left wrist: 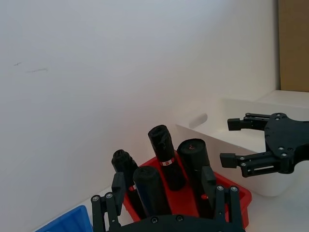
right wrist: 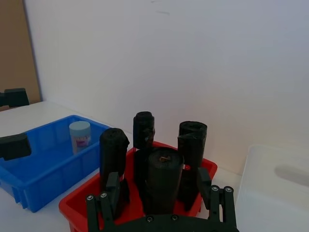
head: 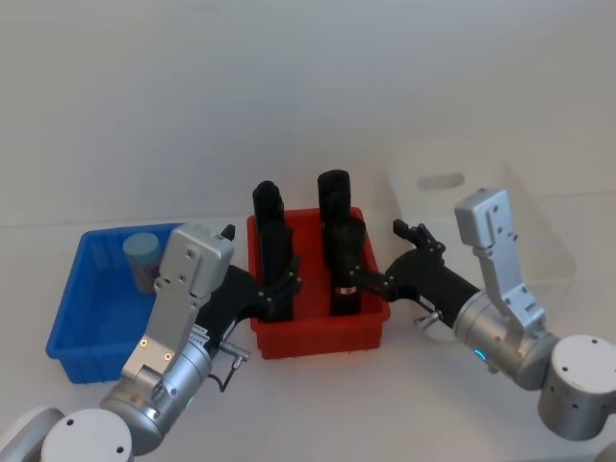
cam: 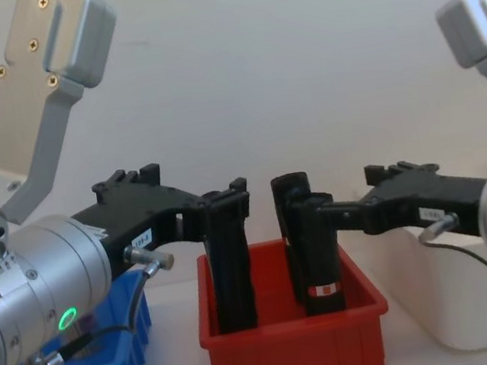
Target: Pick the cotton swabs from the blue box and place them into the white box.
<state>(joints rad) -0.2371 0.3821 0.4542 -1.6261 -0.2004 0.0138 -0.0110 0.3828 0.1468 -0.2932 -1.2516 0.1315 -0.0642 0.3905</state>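
Nearest, the left gripper (head: 281, 287) and the right gripper (head: 383, 279) hover with fingers spread and released, holding nothing, at the red plastic bin (head: 322, 337) of tall black cylinders (head: 337, 207). Left of it, one clear cotton swab jar (head: 142, 260) stands in the ribbed blue box (head: 72, 313); right, the smooth white box (head: 549, 241). All rest on a white table (head: 289, 125), with a plain white wall (right wrist: 169, 58) behind.

cotton swabs jar (head: 142, 260) upright in blue box (head: 82, 327), white box (head: 539, 226) rightmost

Blue box (head: 72, 318), red bin (head: 318, 335), black cylinders (head: 339, 241), white box (head: 539, 231).
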